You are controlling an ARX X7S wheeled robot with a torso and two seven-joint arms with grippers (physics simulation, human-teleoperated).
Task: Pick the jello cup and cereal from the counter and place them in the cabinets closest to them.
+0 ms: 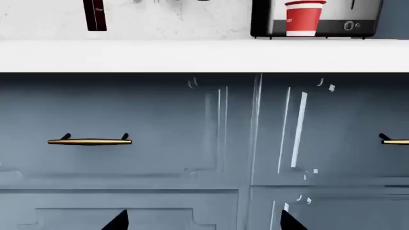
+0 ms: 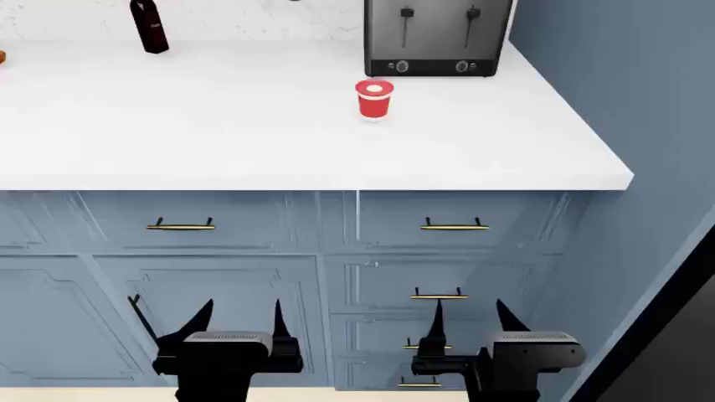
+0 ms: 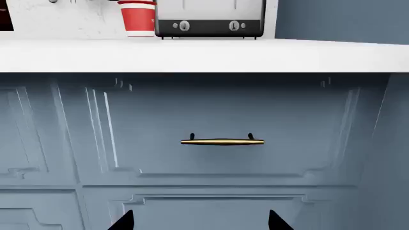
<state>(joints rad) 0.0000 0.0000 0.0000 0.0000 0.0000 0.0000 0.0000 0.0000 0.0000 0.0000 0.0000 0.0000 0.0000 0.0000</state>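
Arms hung low in front of the blue cabinet fronts, both at the bottom of the head view. The left gripper (image 2: 238,322) sat at lower left, its two dark fingers (image 2: 199,318) pointing up and spread well apart with nothing between them. The right gripper (image 2: 468,318) sat at lower right in the same pose, fingers (image 2: 437,322) parted wide and holding nothing. In each wrist view only the two dark fingertips showed at the bottom edge, apart from one another, with a drawer front filling the middle of the frame.

The jello cup (image 2: 374,100) stood upright on the white bench (image 2: 223,126), in the upper middle of the head view, just in front of the black toaster (image 2: 437,38) and apart from it. Its lid was on, red with a white centre. A dark red bottle (image 2: 149,27) stood upright at the upper left, well apart from the cup.

Below the bench edge, the drawers were closed: one with a brass handle (image 2: 180,225) at left and one with a matching handle (image 2: 454,225) at right. What the closed drawers held could not be told.
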